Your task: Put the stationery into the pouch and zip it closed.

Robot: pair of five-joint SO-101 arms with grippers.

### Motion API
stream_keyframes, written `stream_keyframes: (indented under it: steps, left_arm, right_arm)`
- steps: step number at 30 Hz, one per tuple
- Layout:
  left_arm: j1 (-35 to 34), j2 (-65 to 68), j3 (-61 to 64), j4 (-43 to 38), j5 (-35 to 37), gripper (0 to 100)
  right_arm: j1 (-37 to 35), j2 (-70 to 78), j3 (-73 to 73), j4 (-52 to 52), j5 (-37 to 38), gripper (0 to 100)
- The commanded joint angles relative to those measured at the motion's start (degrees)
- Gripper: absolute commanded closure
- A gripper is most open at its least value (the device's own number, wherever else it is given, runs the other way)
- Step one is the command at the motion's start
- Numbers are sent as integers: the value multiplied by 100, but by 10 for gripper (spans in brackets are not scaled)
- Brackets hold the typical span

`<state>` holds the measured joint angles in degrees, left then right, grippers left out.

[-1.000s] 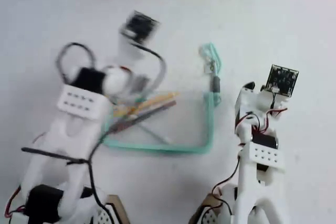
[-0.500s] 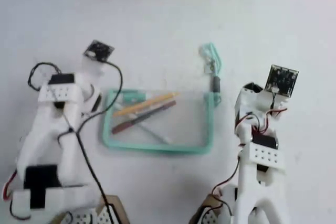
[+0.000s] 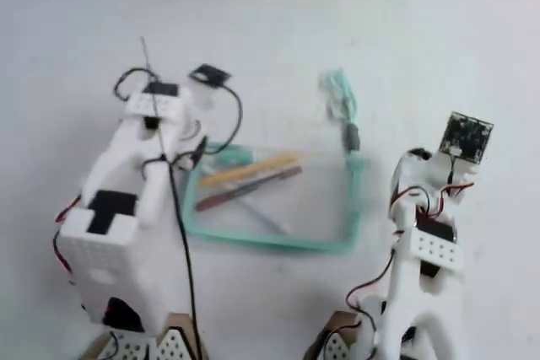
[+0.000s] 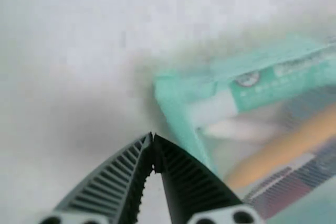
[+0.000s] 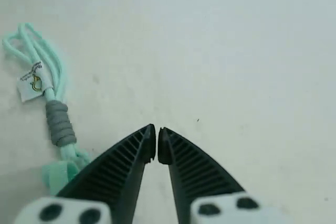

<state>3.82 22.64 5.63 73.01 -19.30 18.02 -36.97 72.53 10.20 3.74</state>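
Note:
A clear pouch with a teal rim lies flat at the table's middle. Inside it are a yellow pencil, a dark red pen and a thin pale stick. Its teal pull cord with a grey bead trails off the far right corner. The left arm stands at the pouch's far left corner. My left gripper is shut and empty, just short of the pouch corner. My right gripper is shut over bare table, beside the cord and the bead.
The right arm stands right of the pouch. A white tag hangs on the cord. The left arm's black cable drapes over the pouch's left edge. White tabletop lies open beyond the pouch and to the far right.
The left arm pulled back to the left, then swung in to the pouch's far left corner. The pouch and the cord slid a little to the right. The right arm shifted slightly right.

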Motion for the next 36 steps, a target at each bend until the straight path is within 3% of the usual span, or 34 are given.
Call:
stream_keyframes:
  steps: [1, 4, 9, 12, 15, 22, 26, 36]
  left_arm:
    - [673, 136, -510, 79, 202, 977]
    - [787, 356, -800, 132, 598, 977]
    - [611, 470, -862, 185, 712, 977]
    - [532, 470, -905, 202, 712, 977]
    - [576, 488, -897, 176, 712, 977]
    - [734, 470, -976, 167, 738, 977]
    - [796, 470, -985, -97, 738, 977]
    - [760, 462, -1468, -70, 747, 977]
  right_arm:
    - [57, 673, -607, -13, 202, 981]
    - [31, 1534, -1433, 716, 229, 981]
    - [-163, 2809, -3437, 3310, 237, 981]
    - [-347, 3442, -4158, 4224, 519, 981]
    - [-593, 3943, -4440, 4514, 905, 981]
    - [-1226, 4338, -4800, 4954, 914, 981]
    - [-1842, 4391, -5011, 4980, 633, 981]
    - [-2598, 4400, -6127, 4725, 510, 981]
